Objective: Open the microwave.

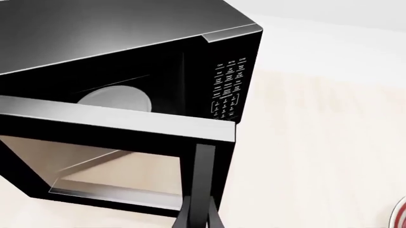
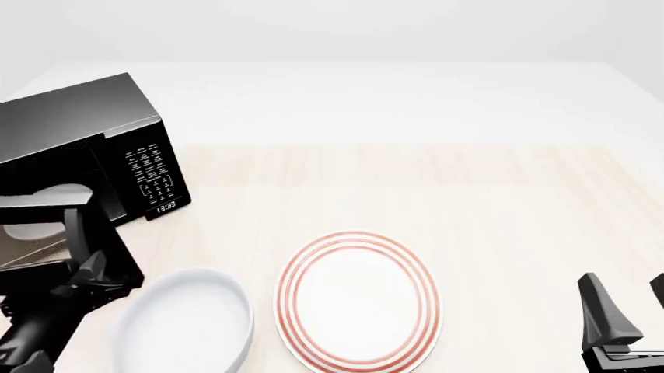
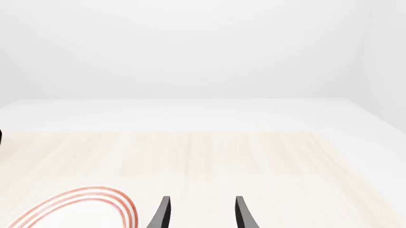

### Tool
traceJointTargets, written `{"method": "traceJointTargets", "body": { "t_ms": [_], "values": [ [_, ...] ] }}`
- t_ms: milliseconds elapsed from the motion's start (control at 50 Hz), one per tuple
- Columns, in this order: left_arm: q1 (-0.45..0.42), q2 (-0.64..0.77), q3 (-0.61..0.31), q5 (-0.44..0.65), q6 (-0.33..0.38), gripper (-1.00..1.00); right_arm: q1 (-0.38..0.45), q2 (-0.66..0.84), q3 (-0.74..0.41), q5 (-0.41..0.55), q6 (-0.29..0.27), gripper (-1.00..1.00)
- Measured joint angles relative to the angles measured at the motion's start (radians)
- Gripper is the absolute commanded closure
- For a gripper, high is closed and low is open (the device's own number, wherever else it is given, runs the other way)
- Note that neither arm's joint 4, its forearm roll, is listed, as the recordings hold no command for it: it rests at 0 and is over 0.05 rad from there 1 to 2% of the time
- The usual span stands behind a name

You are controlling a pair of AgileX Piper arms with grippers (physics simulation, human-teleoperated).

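The black microwave (image 2: 78,128) stands at the table's left, its button panel (image 2: 151,175) and clock facing me. Its glass door (image 2: 36,233) is swung partly open, and the white turntable plate (image 1: 117,97) shows inside. My left gripper (image 2: 92,272) is shut on the door's vertical bar handle (image 1: 203,175). In the left wrist view the gripper (image 1: 198,221) shows only as finger tips on either side of the bar at the frame's edge. My right gripper (image 2: 627,307) is open and empty at the near right, far from the microwave; it also shows in the right wrist view (image 3: 201,213).
A white plate with red rings (image 2: 358,299) lies at the near middle of the wooden table (image 2: 467,202). A white bowl (image 2: 186,326) sits just left of it, close to my left arm. The plate's rim shows in the right wrist view (image 3: 82,202).
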Motion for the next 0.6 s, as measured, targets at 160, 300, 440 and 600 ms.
{"method": "traceJointTargets", "body": {
  "t_ms": [160,300,440,600],
  "values": [
    [0.005,-0.015,0.014,-0.001,0.005,1.00,0.000,0.000,0.000,0.000,0.000,-1.00],
    [0.008,-0.013,0.019,-0.011,0.006,1.00,0.000,0.000,0.000,0.000,0.000,-1.00],
    [0.011,-0.008,0.017,-0.016,0.004,1.00,0.000,0.000,0.000,0.000,0.000,-1.00],
    [0.001,-0.011,0.008,-0.043,-0.011,-1.00,0.000,0.000,0.000,0.000,0.000,-1.00]
  ]
}}
